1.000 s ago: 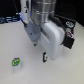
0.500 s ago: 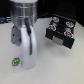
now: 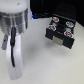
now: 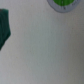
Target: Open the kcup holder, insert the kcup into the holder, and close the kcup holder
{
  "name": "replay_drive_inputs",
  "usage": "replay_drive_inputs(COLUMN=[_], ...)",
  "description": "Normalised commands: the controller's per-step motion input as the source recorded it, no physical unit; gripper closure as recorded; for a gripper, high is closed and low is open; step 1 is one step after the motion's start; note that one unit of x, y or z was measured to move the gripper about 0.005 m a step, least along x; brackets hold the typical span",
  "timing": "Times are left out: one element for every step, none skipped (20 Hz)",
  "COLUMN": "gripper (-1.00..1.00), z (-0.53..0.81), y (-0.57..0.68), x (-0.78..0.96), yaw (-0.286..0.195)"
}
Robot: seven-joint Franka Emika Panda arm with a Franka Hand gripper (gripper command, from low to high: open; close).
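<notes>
The kcup holder (image 3: 60,31) is a black box at the exterior view's right, and its tray stands slid out with reddish- and blue-and-white-topped pods in the round slots. The kcup (image 4: 61,3) shows only in the wrist view, as a green-and-white round top cut off by the picture's edge, lying on the pale table. In the exterior view the arm (image 3: 15,35) hides it. Of the fingers only a green tip shows, at the wrist view's left edge, so nothing shows of the gripper's state.
The thick white and silver arm fills the exterior view's left half. A dark green fingertip shows in the wrist view, apart from the kcup. Pale table (image 3: 40,60) lies between the arm and the holder.
The arm has moved to the exterior view's left and looms larger. It now covers the spot where the green-topped pod showed half a second ago.
</notes>
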Motion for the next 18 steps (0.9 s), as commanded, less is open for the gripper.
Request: replay_drive_inputs(gripper=[-1.00,-1.00,-1.00,-1.00,-1.00,-1.00,-1.00,-1.00,-1.00,-1.00,-1.00,-1.00,-1.00,-1.00,-1.00,-1.00,-1.00,-1.00], z=[-0.15,-0.13,-0.12,-0.12,-0.11,-0.10,-0.10,-0.08,-0.08,-0.09,-0.10,-0.09,-0.08,-0.08,-0.09,-0.09,-0.09,-0.08], y=[-0.31,-0.30,-0.30,-0.31,-0.33,-0.36,-0.40,-0.37,-0.38,-0.37,-0.30,-0.23,-0.20,-0.16,-0.14,-0.12,-0.12,-0.12], x=[0.14,0.11,0.11,0.10,0.09,0.09,0.09,0.08,0.07,0.06,0.01,-0.02,-0.04,-0.01,0.01,0.04,0.06,0.02], yaw=[-0.138,-0.124,-0.120,-0.116,-0.113,-0.114,-0.119,-0.111,-0.109,-0.108,-0.097,-0.089,-0.083,-0.082,-0.085,-0.090,-0.093,-0.095])
